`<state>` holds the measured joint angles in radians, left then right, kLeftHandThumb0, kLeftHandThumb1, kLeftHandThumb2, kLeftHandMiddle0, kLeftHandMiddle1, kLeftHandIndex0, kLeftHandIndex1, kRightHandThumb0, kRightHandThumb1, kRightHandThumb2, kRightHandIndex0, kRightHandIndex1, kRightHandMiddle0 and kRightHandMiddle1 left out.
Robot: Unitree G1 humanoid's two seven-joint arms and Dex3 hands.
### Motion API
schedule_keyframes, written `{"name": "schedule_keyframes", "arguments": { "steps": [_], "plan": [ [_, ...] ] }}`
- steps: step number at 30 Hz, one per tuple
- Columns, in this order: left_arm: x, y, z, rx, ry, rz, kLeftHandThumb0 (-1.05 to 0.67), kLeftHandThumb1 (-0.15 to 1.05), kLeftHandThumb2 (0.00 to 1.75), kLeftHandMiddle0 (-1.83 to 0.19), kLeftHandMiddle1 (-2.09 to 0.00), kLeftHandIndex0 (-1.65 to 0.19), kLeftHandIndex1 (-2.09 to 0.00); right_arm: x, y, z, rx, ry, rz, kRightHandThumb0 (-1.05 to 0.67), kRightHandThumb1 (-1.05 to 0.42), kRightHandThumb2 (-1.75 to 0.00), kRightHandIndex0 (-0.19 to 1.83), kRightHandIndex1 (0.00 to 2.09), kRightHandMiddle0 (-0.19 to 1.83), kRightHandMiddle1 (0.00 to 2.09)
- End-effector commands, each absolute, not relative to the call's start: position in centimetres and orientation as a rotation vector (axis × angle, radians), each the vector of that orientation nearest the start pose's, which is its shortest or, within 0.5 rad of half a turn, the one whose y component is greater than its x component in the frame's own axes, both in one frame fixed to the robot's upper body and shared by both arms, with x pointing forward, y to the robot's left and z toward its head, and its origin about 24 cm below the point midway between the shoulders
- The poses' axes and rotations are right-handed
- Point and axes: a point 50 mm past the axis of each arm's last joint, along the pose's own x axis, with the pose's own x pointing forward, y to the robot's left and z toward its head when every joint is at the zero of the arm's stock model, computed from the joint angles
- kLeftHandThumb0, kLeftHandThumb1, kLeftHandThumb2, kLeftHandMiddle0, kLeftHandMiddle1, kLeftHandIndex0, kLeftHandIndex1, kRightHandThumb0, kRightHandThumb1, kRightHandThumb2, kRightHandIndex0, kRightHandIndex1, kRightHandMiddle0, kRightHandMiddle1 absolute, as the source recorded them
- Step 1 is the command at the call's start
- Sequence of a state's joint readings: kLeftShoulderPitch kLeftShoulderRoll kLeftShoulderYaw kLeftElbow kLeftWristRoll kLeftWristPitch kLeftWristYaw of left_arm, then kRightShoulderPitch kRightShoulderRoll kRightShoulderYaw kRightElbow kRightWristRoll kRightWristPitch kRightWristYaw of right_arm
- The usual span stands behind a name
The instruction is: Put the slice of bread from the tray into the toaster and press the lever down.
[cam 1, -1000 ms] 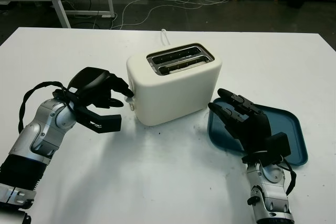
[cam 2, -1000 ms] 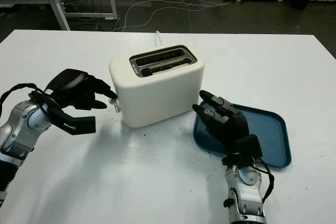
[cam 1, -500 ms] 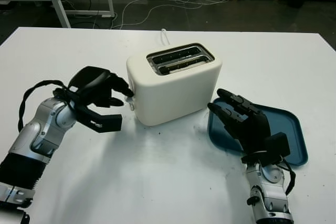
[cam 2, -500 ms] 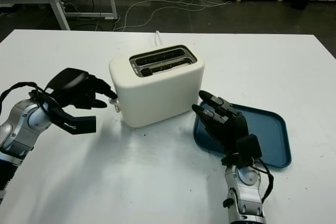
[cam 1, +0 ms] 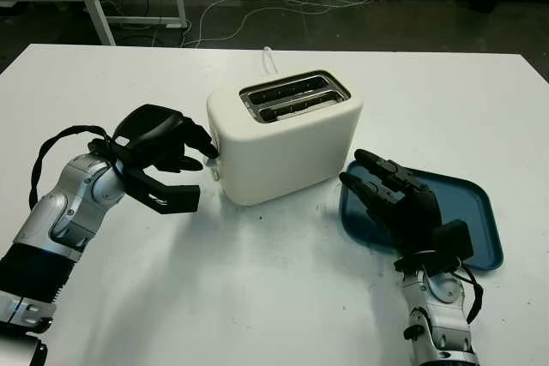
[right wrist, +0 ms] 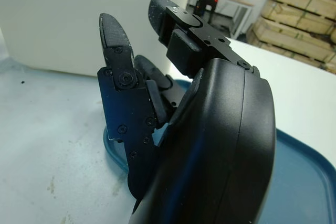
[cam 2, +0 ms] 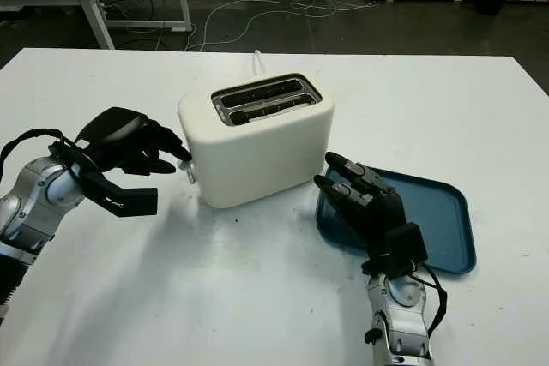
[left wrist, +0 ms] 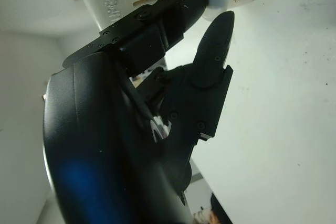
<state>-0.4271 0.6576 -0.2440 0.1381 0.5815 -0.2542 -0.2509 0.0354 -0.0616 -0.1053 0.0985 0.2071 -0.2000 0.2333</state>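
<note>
The white table (cam 1: pixel 257 297) holds a toaster (cam 1: pixel 287 139). At 9 o'clock, the left hand (cam 1: pixel 163 156) curls, holding nothing. The right hand (cam 1: pixel 399 199), open, hangs above the blue tray (cam 1: pixel 476 212) at 4 o'clock. Cables (cam 1: pixel 257 10) lie on the dark floor (cam 1: pixel 412 19) at 12 o'clock.

A white table (cam 1: pixel 257 297) carries a cream two-slot toaster (cam 1: pixel 287 139) just beside the left hand (cam 1: pixel 159 156), and a dark blue tray (cam 1: pixel 467 212) partly under the right hand (cam 1: pixel 403 207), close beside the toaster.
</note>
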Motion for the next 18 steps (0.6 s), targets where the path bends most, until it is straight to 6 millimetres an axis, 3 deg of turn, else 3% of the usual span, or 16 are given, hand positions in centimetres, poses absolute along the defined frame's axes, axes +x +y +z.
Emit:
{"name": "schedule_keyframes", "arguments": {
  "steps": [1, 4, 6, 9, 13, 18],
  "plan": [
    [30.2, 16.3, 10.2, 1.316, -0.25, -0.623, -0.35, 0.85, 0.0, -1.07, -0.73, -1.3, 0.0, 24.0, -18.2, 3.5, 0.134, -0.105, 0.093, -0.44, -0.89, 0.0, 0.9, 0.0, 0.84, 0.0],
    [29.7, 15.6, 9.3, 1.261, -0.243, -0.619, -0.36, 0.84, 0.0, -1.1, -0.66, -1.31, -0.01, 23.6, -18.4, 3.5, 0.127, -0.094, 0.09, -0.45, -0.9, 0.0, 0.9, 0.01, 0.84, 0.0],
    [29.4, 14.6, 7.8, 1.177, -0.233, -0.596, -0.35, 0.82, 0.0, -1.09, -0.72, -1.31, -0.01, 23.3, -18.5, 3.5, 0.124, -0.089, 0.09, -0.44, -0.9, 0.0, 0.9, 0.01, 0.84, 0.0],
    [28.2, 12.0, 3.5, 1.026, -0.179, -0.581, -0.36, 0.81, 0.01, -0.99, -0.97, -1.3, 0.0, 23.2, -18.7, 3.3, 0.123, -0.068, 0.091, -0.45, -0.9, 0.0, 0.91, 0.01, 0.84, 0.0],
    [25.2, 8.1, -2.0, 0.907, -0.071, -0.643, -0.37, 0.84, 0.01, -0.97, -1.04, -1.31, -0.01, 23.5, -19.5, 3.1, 0.083, -0.046, 0.084, -0.43, -0.9, 0.0, 0.92, 0.01, 0.83, 0.0],
    [24.9, 8.0, -2.4, 0.89, -0.056, -0.612, -0.34, 0.83, 0.01, -0.95, -1.1, -1.29, -0.01, 24.0, -19.6, 3.2, 0.089, -0.045, 0.097, -0.38, -0.89, 0.0, 0.93, 0.02, 0.85, 0.01]
  ]
}}
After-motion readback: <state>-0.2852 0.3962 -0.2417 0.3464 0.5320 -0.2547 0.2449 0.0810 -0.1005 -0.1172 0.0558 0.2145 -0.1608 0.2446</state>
